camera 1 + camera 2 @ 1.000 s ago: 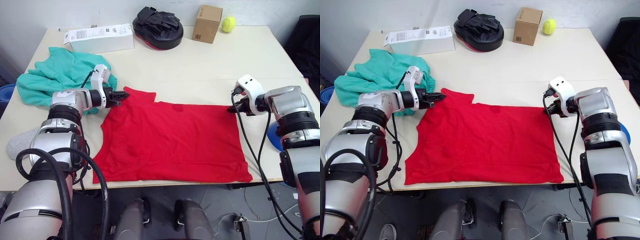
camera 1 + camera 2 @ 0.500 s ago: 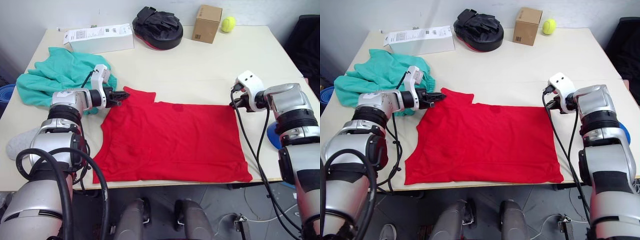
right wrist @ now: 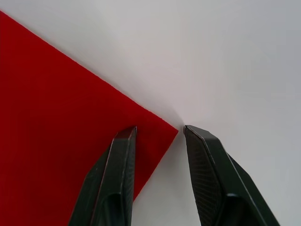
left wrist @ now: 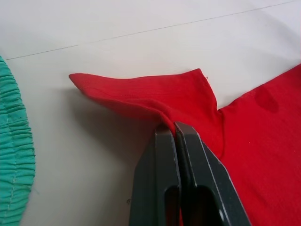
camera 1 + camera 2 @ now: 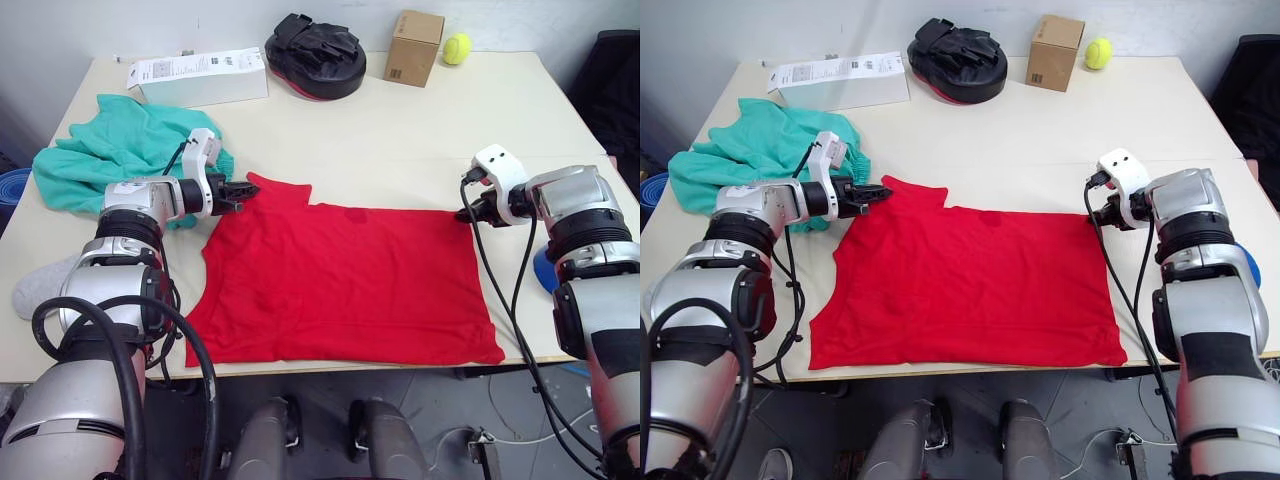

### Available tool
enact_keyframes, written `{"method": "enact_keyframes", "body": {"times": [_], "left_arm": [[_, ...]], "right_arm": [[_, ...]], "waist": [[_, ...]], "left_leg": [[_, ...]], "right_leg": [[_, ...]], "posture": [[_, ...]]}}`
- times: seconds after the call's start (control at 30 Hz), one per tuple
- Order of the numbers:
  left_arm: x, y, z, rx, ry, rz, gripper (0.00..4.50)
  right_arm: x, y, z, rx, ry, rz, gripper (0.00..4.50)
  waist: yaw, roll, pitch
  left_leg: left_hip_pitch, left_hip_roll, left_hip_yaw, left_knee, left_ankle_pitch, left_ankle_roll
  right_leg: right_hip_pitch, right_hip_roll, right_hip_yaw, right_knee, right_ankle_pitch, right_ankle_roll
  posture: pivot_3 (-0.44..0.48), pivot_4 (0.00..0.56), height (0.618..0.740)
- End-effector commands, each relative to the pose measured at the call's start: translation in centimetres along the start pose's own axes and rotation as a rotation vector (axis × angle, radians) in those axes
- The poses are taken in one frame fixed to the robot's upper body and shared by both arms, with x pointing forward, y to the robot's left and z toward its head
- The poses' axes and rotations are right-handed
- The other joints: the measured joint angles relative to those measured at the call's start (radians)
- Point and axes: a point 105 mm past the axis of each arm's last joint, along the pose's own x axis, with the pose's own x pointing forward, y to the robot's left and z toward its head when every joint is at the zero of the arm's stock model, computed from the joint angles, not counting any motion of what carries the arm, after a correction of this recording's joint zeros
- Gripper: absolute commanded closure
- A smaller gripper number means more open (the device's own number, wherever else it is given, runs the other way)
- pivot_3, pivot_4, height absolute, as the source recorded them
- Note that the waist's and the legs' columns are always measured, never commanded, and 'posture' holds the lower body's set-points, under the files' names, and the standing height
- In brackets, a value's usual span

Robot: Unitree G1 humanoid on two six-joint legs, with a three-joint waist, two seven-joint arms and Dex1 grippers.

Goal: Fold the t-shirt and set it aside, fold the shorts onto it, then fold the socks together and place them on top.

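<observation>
2 grippers work the far edge of the bright red short-sleeved cloth t-shirt (image 5: pixel 345 285), lying flat at centre-bottom of the frame on the beige worktop (image 5: pixel 400 120). Step 1 of the task, folding the shirt, looks begun: near side and its sleeve already folded in.

Left gripper (image 4: pixel 175 129): jaws closed, pinching the red sleeve fabric at the shirt's upper-left corner, cloth lifted into a small ridge. Left arm reaches in from the left, forearm low over the worktop, fingers pointing right.

Right gripper (image 3: pixel 157 134): jaws open, straddling the shirt's upper-right corner tip, 1 finger over red cloth, the other over bare worktop. Not gripping yet. Right arm comes in from the right edge, wrist level, fingers pointing left.

Next move, as I judge it: right jaws need to close on that corner, deep enough not to slip off the tip, then both arms lift and carry the far edge toward the near hem together.

Teal-green soft fabric shorts (image 5: pixel 110 150) lie bunched at upper left, just beside the left forearm. 1 light grey sock (image 5: pixel 40 285) sits at the left edge, near the worktop's front corner. Both untouched.
</observation>
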Motion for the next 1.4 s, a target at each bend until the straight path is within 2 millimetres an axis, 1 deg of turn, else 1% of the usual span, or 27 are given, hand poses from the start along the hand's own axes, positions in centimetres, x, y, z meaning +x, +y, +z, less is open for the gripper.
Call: {"method": "enact_keyframes", "body": {"times": [0.03,0.1,0.17,0.3,0.43,0.53,0.6,0.73,0.8,0.87,0.93,0.97,1.03,1.07,1.13,1.23,1.33,1.4], "left_arm": [[-0.3,-0.4,1.5,0.048,-0.035,-0.015,4.5],[-0.3,-0.5,1.5,0.05,-0.037,-0.016,4.5],[-0.3,-0.5,1.6,0.049,-0.04,-0.017,4.5],[-0.2,-0.6,1.6,0.047,-0.043,-0.02,4.5],[-0.3,-0.9,1.8,0.067,-0.057,-0.053,4.5],[-0.9,-1.8,2.4,0.147,-0.099,-0.137,4.5],[-1.5,-2.3,2.5,0.215,-0.11,-0.177,4.5],[-2.6,-3.8,2.0,0.423,-0.131,-0.244,4.5],[-3.0,-4.7,1.2,0.537,-0.127,-0.261,4.5],[-3.3,-5.1,0.2,0.647,-0.116,-0.25,4.5],[-3.7,-5.6,-0.6,0.757,-0.125,-0.233,4.5],[-3.9,-5.8,-0.9,0.803,-0.141,-0.221,4.5],[-4.5,-6.1,-2.2,0.921,-0.137,-0.215,4.5],[-4.8,-6.2,-2.9,0.975,-0.127,-0.222,4.5],[-5.3,-6.0,-4.1,1.039,-0.111,-0.213,4.5],[-6.1,-5.4,-4.9,1.073,-0.113,-0.174,4.5],[-6.6,-5.4,-6.0,1.111,-0.098,-0.179,4.5],[-6.9,-5.2,-6.6,1.14,-0.086,-0.176,4.5]], "right_arm": [[0.2,0.3,-0.4,0.016,0.039,0.014,3.25],[0.3,0.4,-0.5,0.014,0.046,0.016,3.79],[0.4,0.4,-0.6,0.011,0.048,0.016,4.49],[0.4,0.3,-0.4,0.0,0.028,0.012,4.49],[-0.1,0.1,0.7,-0.075,-0.083,0.016,4.49],[-1.6,0.6,2.1,-0.146,-0.271,0.073,4.49],[-3.1,1.3,2.1,-0.199,-0.369,0.118,4.49],[-5.6,2.7,0.5,-0.391,-0.481,0.129,4.49],[-6.6,3.0,-0.2,-0.472,-0.54,0.102,4.49],[-7.4,2.9,-0.6,-0.541,-0.594,0.054,4.49],[-8.1,3.1,-1.3,-0.704,-0.641,-0.002,4.49],[-8.3,3.5,-2.2,-0.841,-0.642,-0.016,4.49],[-8.4,5.1,-4.6,-1.096,-0.633,0.029,4.49],[-8.4,5.6,-5.6,-1.159,-0.631,0.056,4.49],[-8.2,5.9,-6.9,-1.219,-0.628,0.079,4.49],[-8.0,6.2,-8.5,-1.331,-0.609,0.114,4.49],[-7.7,6.0,-9.1,-1.34,-0.598,0.122,4.49],[-7.5,6.0,-9.4,-1.35,-0.589,0.136,4.49]], "waist": [[0.0,0.0,0.0],[-0.001,-0.001,-0.001],[-0.001,-0.001,-0.001],[0.0,-0.001,-0.001],[-0.001,-0.001,-0.001],[0.001,-0.001,-0.001],[0.002,-0.001,-0.001],[0.004,-0.001,-0.001],[0.004,-0.001,-0.001],[0.004,-0.001,-0.001],[0.004,-0.001,-0.001],[0.005,-0.001,-0.001],[0.007,-0.001,-0.001],[0.007,-0.001,-0.001],[0.005,-0.001,-0.001],[0.003,-0.001,-0.001],[0.003,-0.001,-0.001],[0.003,-0.001,-0.001]], "left_leg": [[0.0,0.0,0.0,0.0,0.0,0.0],[0.0,0.0,0.0,0.0,0.0,0.0],[0.001,0.0,0.0,0.0,0.0,0.0],[0.001,0.0,0.0,0.001,0.0,0.0],[0.001,0.0,0.0,0.001,0.0,0.0],[0.001,0.0,0.0,0.001,0.0,0.0],[0.001,0.0,0.0,0.0,0.0,0.0],[0.001,0.0,0.0,-0.001,0.0,0.0],[0.001,0.0,0.0,0.0,0.0,0.0],[0.002,0.0,0.0,0.001,0.0,0.0],[0.003,0.0,0.0,0.001,0.0,0.0],[0.004,0.0,0.0,0.002,0.0,0.0],[0.004,0.0,0.0,0.002,0.0,0.0],[0.005,0.0,0.0,0.001,0.0,0.0],[0.006,0.0,0.001,0.001,0.0,0.0],[0.008,0.001,0.001,0.002,0.0,0.0],[0.018,0.001,0.001,0.0,-0.001,0.001],[0.021,0.002,0.0,0.0,-0.003,0.0]], "right_leg": [[0.0,0.0,0.0,0.0,0.0,0.0],[0.0,0.0,0.0,0.0,0.0,0.0],[0.0,0.0,0.0,0.0,0.0,0.0],[0.0,0.0,0.001,0.001,0.0,0.0],[0.0,0.0,0.002,0.001,0.0,0.0],[0.0,0.0,0.003,0.001,0.0,0.001],[0.0,0.001,0.003,0.0,0.0,0.001],[0.0,0.001,0.004,0.0,0.0,0.001],[0.001,0.0,0.005,-0.001,0.0,0.001],[0.002,-0.001,0.006,-0.001,0.0,0.001],[0.003,-0.002,0.008,-0.001,0.0,0.001],[0.003,-0.003,0.01,-0.002,0.0,0.001],[0.003,-0.003,0.011,-0.003,0.0,0.001],[0.004,-0.004,0.011,-0.004,0.0,0.001],[0.004,-0.004,0.012,-0.004,0.0,0.001],[0.006,-0.004,0.012,-0.003,0.0,0.001],[0.015,-0.004,0.013,-0.006,0.0,0.0],[0.019,-0.004,0.012,-0.007,0.0,0.0]], "posture": [[0.0,0.15,0.74],[0.0,0.15,0.74],[0.0,0.15,0.74],[0.0,0.15,0.74],[0.0,0.15,0.74],[0.0,0.15,0.74],[0.0,0.15,0.74],[0.0,0.15,0.74],[0.0,0.15,0.74],[0.0,0.15,0.74],[0.0,0.15,0.74],[0.0,0.15,0.74],[0.0,0.15,0.74],[0.0,0.15,0.74],[0.0,0.15,0.74],[0.0,0.15,0.74],[0.0,0.15,0.74],[0.0,0.15,0.74]]}}
